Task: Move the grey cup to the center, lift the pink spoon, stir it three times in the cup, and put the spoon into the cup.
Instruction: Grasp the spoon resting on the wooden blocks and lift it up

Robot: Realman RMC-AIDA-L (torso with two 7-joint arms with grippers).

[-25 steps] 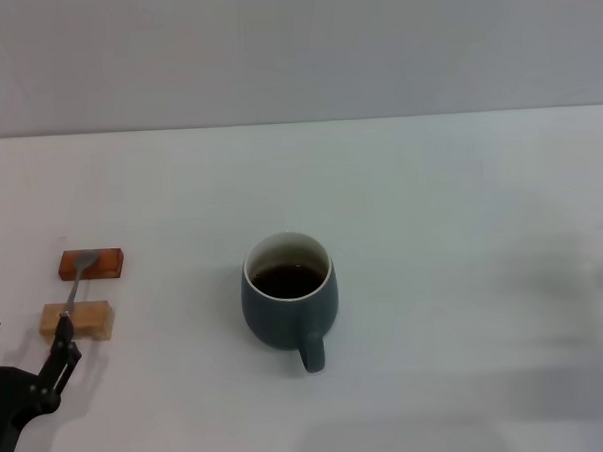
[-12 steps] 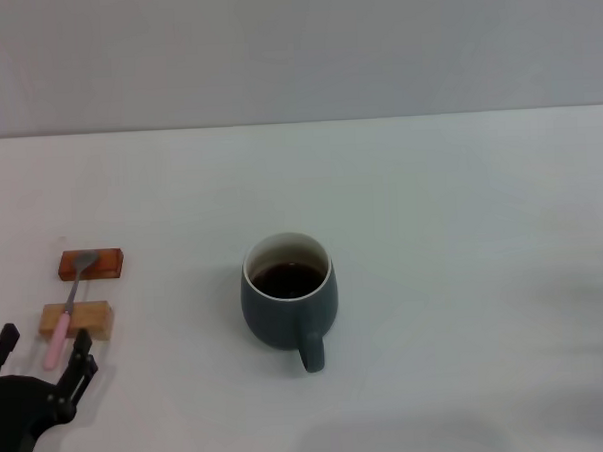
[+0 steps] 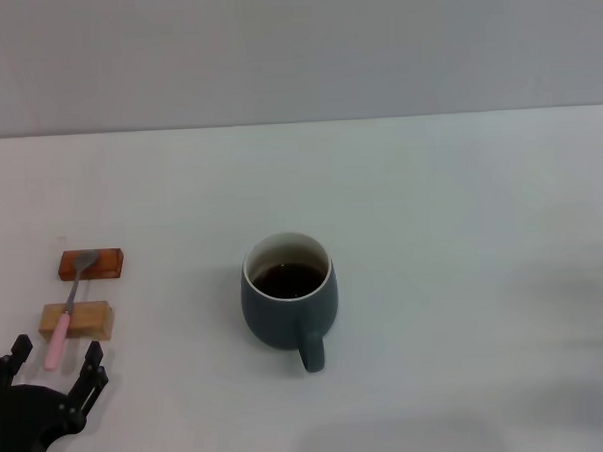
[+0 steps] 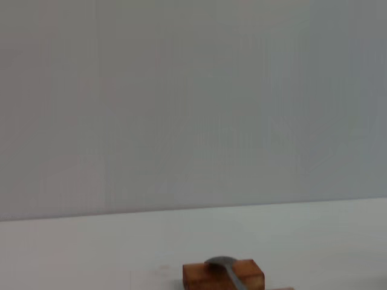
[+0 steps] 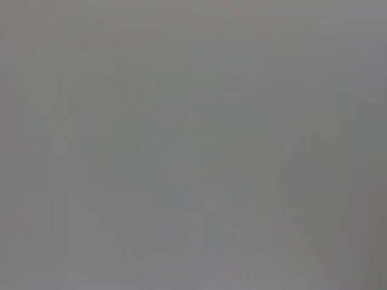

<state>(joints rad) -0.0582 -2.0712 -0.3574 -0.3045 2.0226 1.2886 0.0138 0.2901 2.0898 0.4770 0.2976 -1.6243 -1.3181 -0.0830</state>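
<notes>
The grey cup (image 3: 290, 303) stands mid-table in the head view, holding dark liquid, its loop handle turned toward the near edge. The pink spoon (image 3: 64, 321) lies across two small wooden blocks at the left; its metal bowl rests on the darker far block (image 3: 91, 263) and its pink handle crosses the paler near block (image 3: 77, 321). My left gripper (image 3: 54, 359) is open at the near left corner, its two fingers standing either side of the handle's near end without touching it. The left wrist view shows the spoon's bowl (image 4: 221, 263) on the darker block (image 4: 249, 275). My right gripper is out of view.
A white table (image 3: 462, 229) runs back to a grey wall. Apart from the cup, the blocks and the spoon, nothing else stands on it. The right wrist view shows only plain grey.
My left gripper has drawn back toward the near edge, uncovering the spoon's pink handle; its open fingers now flank the handle's end. Cup, spoon and blocks have not moved.
</notes>
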